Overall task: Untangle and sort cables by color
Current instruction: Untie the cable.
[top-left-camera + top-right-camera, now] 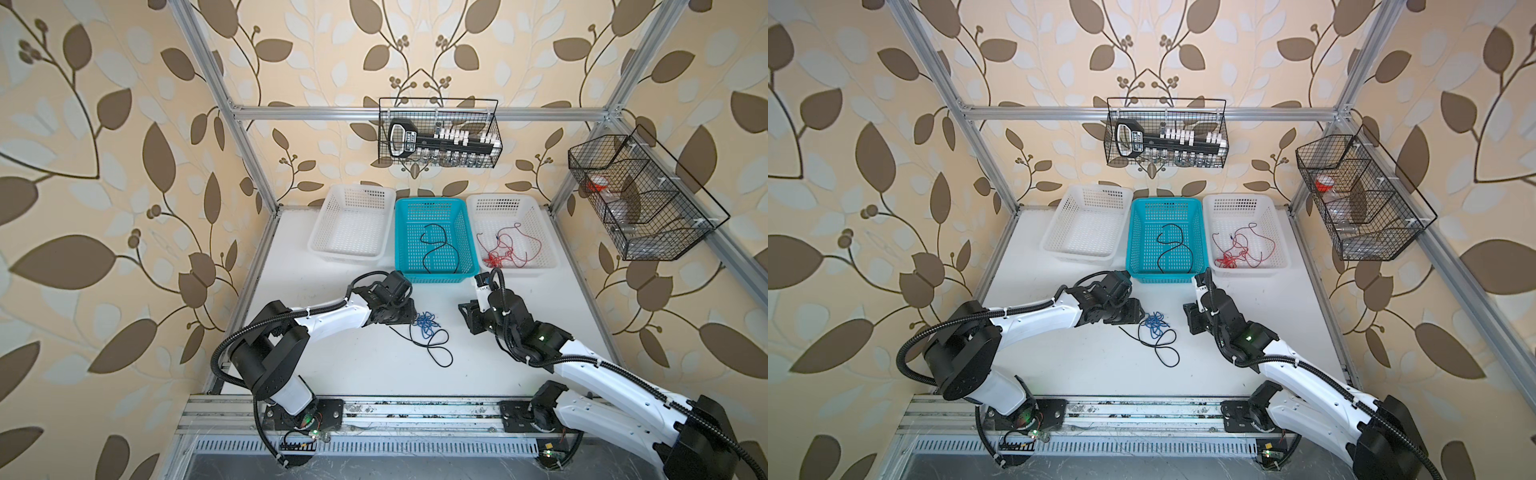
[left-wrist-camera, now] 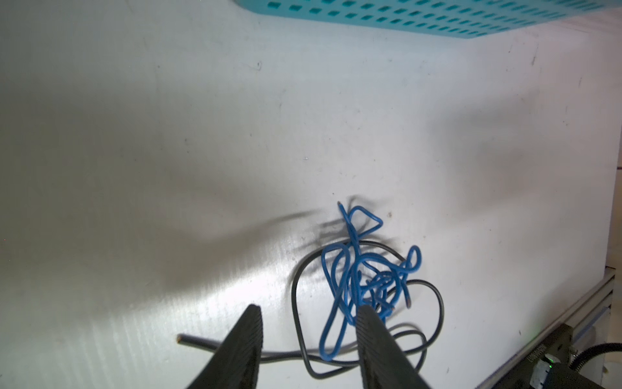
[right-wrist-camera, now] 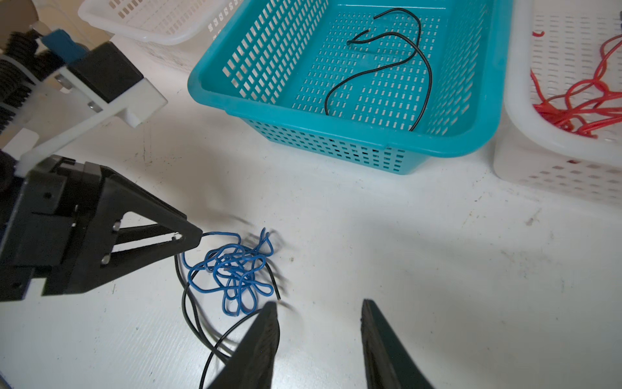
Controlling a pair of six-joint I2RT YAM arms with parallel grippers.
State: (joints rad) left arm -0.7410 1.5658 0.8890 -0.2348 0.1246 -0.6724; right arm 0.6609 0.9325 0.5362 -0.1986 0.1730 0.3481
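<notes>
A tangle of blue cables [image 1: 426, 324] [image 1: 1154, 324] [image 2: 363, 272] [image 3: 232, 266] lies mid-table, wound with a black cable [image 2: 293, 289] [image 3: 184, 299]. My left gripper [image 1: 413, 320] [image 1: 1140, 318] [image 2: 308, 307] is down at the tangle's left edge. Its jaws stand apart, with a black strand and a blue loop between them. My right gripper [image 1: 464, 316] [image 1: 1187, 316] [image 3: 319, 303] hovers open and empty just right of the tangle. Another black cable [image 3: 430, 74] lies in the teal basket [image 1: 434, 277]. Red cables [image 1: 498, 257] [image 3: 585, 101] lie in the white basket [image 1: 519, 264] to its right.
An empty white basket [image 1: 345, 255] stands left of the teal one, all three in a row at the table's back. Two black wire baskets [image 1: 440, 133] [image 1: 640, 199] hang on the aluminium frame behind and to the right. The arms' base rail [image 1: 415, 409] runs along the front.
</notes>
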